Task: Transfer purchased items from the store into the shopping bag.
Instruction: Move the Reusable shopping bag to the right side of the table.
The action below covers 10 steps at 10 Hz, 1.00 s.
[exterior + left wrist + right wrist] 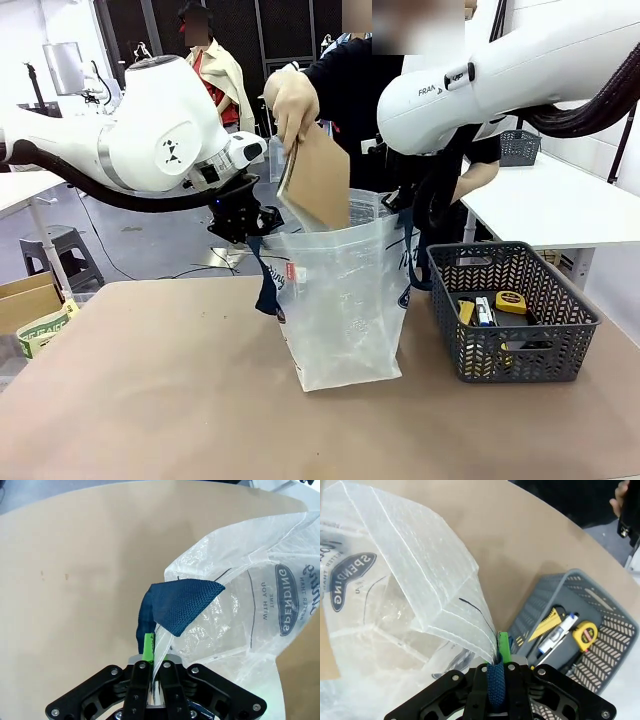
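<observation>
The shopping bag (345, 300), clear plastic with navy straps, stands upright mid-table with its mouth held wide. My left gripper (252, 228) is shut on the bag's left rim and navy strap (175, 607); in the left wrist view the gripper (154, 647) pinches plastic and strap together. My right gripper (497, 655) is shut on the strap at the opposite rim. A person's hand (293, 105) holds a flat brown pack (318, 180) tilted, its lower end inside the bag's mouth. More items lie in the basket: a yellow tape measure (585, 634) and a white pen-like piece (560, 630).
The dark grey lattice basket (545, 270) stands just right of the bag, near the table's right edge. A cardboard box (30, 305) sits off the table's left side. Bare tabletop (150, 400) spreads in front and to the left.
</observation>
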### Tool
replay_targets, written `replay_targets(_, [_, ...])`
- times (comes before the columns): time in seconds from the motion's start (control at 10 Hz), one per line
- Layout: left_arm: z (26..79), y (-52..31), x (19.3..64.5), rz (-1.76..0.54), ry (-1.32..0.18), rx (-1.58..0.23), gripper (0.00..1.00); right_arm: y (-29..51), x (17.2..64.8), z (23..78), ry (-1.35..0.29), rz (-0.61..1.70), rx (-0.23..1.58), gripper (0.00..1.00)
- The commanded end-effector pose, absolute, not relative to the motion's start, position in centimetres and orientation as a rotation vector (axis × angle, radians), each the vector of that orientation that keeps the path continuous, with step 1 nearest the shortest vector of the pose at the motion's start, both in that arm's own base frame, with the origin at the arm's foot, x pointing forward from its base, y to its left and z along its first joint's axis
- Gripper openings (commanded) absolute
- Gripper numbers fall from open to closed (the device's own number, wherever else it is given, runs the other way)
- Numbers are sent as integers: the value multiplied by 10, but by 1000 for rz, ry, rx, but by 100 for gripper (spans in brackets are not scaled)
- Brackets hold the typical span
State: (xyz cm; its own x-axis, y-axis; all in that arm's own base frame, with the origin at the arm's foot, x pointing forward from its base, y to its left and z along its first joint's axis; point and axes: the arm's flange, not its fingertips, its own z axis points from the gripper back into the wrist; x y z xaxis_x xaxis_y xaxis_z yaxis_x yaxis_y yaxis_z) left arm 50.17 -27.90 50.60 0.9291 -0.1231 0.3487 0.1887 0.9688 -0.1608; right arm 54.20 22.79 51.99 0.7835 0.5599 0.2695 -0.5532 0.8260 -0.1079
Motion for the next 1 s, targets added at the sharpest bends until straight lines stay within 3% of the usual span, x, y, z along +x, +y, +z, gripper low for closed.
replay_targets(0.0, [506,-278,501,-160,-344,-193,0,228,542,520,-294,602,-24,0])
replay_targets(0.9, [506,-278,501,-160,-344,-193,0,228,542,520,-294,602,-24,0])
